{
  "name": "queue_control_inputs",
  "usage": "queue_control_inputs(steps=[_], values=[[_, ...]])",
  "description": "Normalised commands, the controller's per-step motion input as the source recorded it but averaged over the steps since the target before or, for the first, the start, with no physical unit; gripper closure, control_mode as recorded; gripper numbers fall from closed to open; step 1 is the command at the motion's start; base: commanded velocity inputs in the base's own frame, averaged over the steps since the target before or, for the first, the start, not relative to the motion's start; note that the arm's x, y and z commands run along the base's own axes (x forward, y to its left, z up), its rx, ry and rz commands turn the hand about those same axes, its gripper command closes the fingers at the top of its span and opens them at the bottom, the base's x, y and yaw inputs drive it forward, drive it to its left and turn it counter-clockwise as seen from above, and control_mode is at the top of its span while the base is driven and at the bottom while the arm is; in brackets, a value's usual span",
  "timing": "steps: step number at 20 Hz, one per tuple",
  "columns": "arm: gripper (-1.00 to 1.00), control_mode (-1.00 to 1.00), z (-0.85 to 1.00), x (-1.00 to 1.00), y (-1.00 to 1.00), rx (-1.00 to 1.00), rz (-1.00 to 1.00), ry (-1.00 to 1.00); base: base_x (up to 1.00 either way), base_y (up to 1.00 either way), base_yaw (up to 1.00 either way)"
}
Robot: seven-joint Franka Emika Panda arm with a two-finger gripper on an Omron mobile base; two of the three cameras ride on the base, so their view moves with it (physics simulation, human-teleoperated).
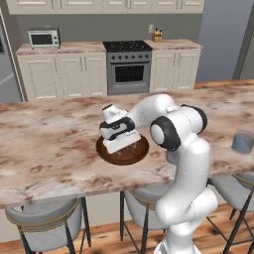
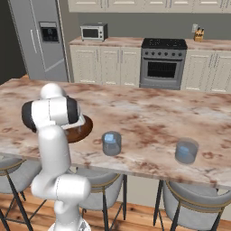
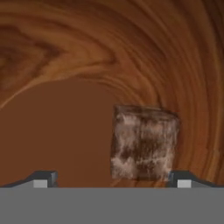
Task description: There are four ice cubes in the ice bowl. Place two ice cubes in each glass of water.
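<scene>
Pincer (image 3: pixel 112 180) spread wide, 1 ice cube (image 3: pixel 144 142) between tips, ice bowl (image 3: pixel 87 65) beneath.

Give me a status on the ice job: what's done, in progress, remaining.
Seemingly done: the nearer glass and the farther glass each show a pale-blue patch inside, though I cannot count cubes. In hand: the gripper is low in the ice bowl, open, with one ice cube between its fingertips, not gripped. Left: close on it, lift, and drop it into a glass.
</scene>
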Motion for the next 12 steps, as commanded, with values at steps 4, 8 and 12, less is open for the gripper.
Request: queue_control_inputs(steps=[4,8,12], values=[[-1.0,-1.0,0.03,0.0,-0.12,0.03,0.0,-0.06,0.0,0.0,0.0],[-1.0,-1.0,0.14,0.0,-0.25,0.08,0.0,-0.03,0.0,0.0,0.0],[-1.0,-1.0,0.14,0.0,-0.03,0.02,0.0,0.0,0.0,0.0,0.0]])
